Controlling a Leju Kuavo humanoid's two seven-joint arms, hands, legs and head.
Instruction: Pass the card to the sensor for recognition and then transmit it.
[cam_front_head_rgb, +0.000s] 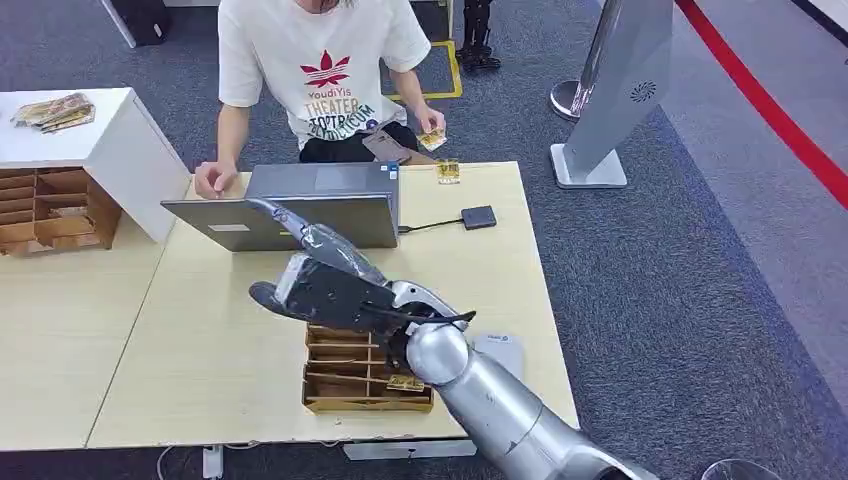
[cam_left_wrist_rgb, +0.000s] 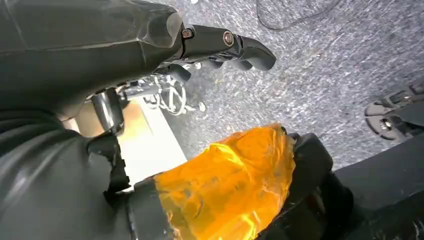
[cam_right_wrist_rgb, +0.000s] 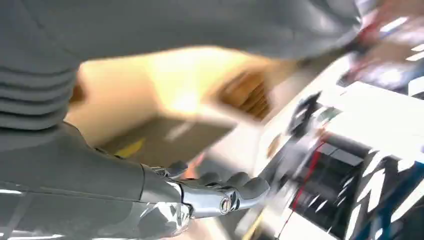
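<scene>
My right hand (cam_front_head_rgb: 322, 288) hovers over the table just behind the wooden card holder (cam_front_head_rgb: 345, 372), fingers stretched toward the laptop with nothing seen in them. In the blurred right wrist view its fingers (cam_right_wrist_rgb: 227, 189) are extended and bare. A yellowish card (cam_front_head_rgb: 405, 382) lies in the holder's right slot. The small dark sensor (cam_front_head_rgb: 478, 217) sits on its cable, right of the laptop. Another card (cam_front_head_rgb: 447, 171) lies at the table's far edge, and the person holds one (cam_front_head_rgb: 432, 140). My left hand (cam_left_wrist_rgb: 220, 45) hangs beside the table over the carpet, holding nothing.
An open laptop (cam_front_head_rgb: 300, 210) stands at the far side, with a person in a white shirt (cam_front_head_rgb: 320, 70) seated behind it. A white cabinet with wooden shelves (cam_front_head_rgb: 70, 190) is at the left. A pale flat device (cam_front_head_rgb: 503, 350) lies beside my forearm. A grey kiosk (cam_front_head_rgb: 620, 90) stands on the carpet.
</scene>
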